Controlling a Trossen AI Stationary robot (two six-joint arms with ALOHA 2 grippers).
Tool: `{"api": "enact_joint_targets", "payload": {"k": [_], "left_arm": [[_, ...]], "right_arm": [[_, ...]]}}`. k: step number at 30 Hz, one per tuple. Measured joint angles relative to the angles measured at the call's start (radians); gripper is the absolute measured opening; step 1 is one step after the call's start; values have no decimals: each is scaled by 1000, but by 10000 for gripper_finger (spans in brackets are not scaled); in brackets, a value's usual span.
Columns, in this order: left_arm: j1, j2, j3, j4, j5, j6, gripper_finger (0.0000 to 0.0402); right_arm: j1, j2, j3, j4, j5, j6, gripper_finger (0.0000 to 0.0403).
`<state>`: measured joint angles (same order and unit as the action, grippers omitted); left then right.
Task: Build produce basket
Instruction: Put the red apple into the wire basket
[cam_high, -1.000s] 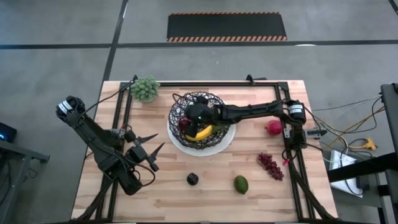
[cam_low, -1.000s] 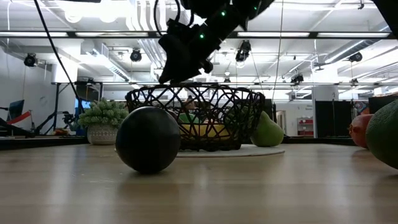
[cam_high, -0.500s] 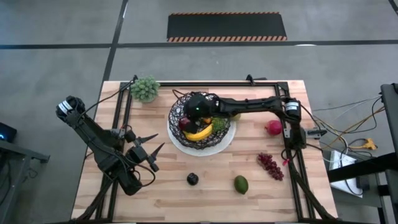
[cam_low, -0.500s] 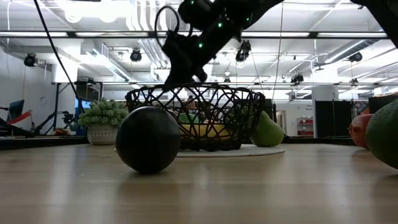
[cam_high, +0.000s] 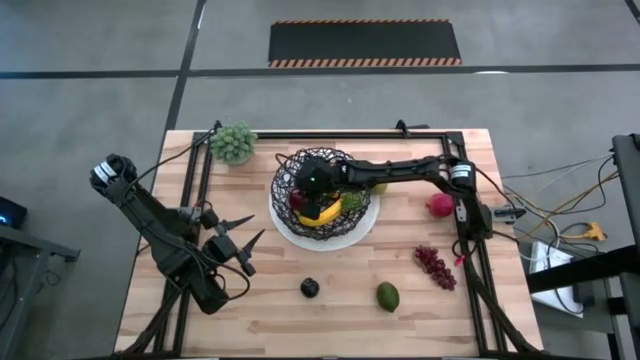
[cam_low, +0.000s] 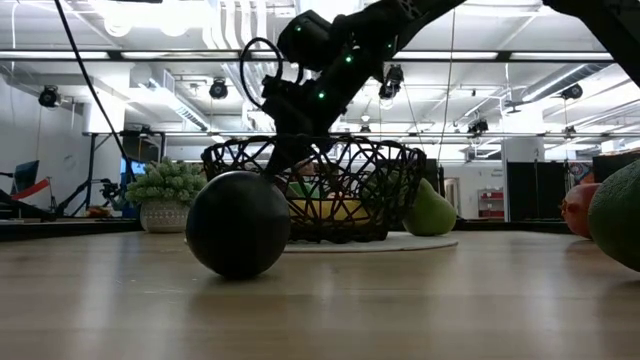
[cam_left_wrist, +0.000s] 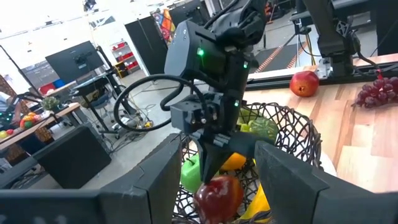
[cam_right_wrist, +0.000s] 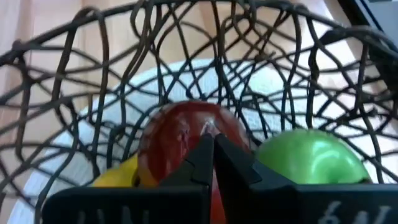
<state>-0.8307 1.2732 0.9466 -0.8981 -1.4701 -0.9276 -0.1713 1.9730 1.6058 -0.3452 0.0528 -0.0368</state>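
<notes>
Black wire mesh forms the basket (cam_high: 318, 192), which sits on a white plate (cam_high: 366, 222) mid-table and already holds a red apple (cam_right_wrist: 189, 140), a green apple (cam_right_wrist: 308, 158) and a banana (cam_high: 322, 213). The right gripper (cam_right_wrist: 213, 138) hangs inside the bowl, its two fingers pressed together with nothing between them and their tips just over the red apple. The left gripper (cam_high: 240, 248) waits near the table's left front, fingers partly apart and holding nothing. Outside the bowl lie the plum (cam_high: 310, 288), the avocado (cam_high: 388, 296), the grapes (cam_high: 435, 266) and a red fruit (cam_high: 439, 206) by the right arm's base; something green (cam_low: 430, 211) rests on the plate against the basket's outer wall. The step in hand looks like grasping the red apple in the bowl. To do it well, the right arm should rise straight up until its fingers are above the rim, since any sideways move could snag the wire and drag the light basket off the plate. The fingers should open only once clear, and the plum makes the shortest next reach.
</notes>
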Motion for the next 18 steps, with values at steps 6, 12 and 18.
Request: {"api": "enact_joint_targets", "payload": {"k": [6,12,18], "left_arm": [[0,0,-1,0,0,0,187],[0,0,2,1,0,0,187],[0,0,1,0,0,0,187]], "right_arm": [[1,-22,0,-65,0,3,9],[4,-22,0,-139,7,10,9],[9,-24,0,-217,8,8,9]]}}
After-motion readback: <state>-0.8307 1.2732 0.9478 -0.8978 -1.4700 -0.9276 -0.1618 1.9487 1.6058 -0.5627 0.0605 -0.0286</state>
